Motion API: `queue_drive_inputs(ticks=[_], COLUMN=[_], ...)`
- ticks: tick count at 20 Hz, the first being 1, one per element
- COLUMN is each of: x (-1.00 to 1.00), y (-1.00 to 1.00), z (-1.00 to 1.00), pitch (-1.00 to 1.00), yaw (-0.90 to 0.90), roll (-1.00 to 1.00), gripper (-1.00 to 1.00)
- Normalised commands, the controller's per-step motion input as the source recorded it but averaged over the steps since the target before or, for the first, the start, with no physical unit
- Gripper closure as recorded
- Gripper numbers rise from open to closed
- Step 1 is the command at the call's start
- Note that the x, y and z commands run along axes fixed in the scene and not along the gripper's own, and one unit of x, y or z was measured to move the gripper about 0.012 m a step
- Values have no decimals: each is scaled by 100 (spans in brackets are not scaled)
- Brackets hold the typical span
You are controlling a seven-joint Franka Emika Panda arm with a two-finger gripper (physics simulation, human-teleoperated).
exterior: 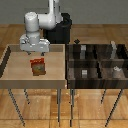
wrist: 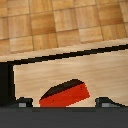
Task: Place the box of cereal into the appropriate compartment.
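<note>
Two trays on thin legs over a wooden plank floor

A light wooden tray (exterior: 10, 70) with a raised rim sits on the exterior view's left, on thin metal legs (exterior: 15, 104); in the wrist view its pale board (wrist: 100, 80) spreads below and ahead of the fingers, edged by a dark rim with the plank floor (wrist: 55, 22) past it. On the exterior view's right, well off to the side of the fingers, a dark compartment tray (exterior: 98, 62) is split by walls into several bins; small grey blocks (exterior: 85, 73) stand in some of them, and a pale rounded piece (exterior: 116, 70) sits in a bin near its front edge
</note>
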Motion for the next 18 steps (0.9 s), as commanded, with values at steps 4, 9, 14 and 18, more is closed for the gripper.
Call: queue_drive_inputs(ticks=[4, 9, 14, 18], x=[0, 0, 0, 0], y=[0, 0, 0, 0], z=[0, 0, 0, 0], pitch=[0, 0, 0, 0], yaw=[-89, -94, -42, -4], roll=[0, 0, 0, 0], gripper=[-100, -100, -100, -100])
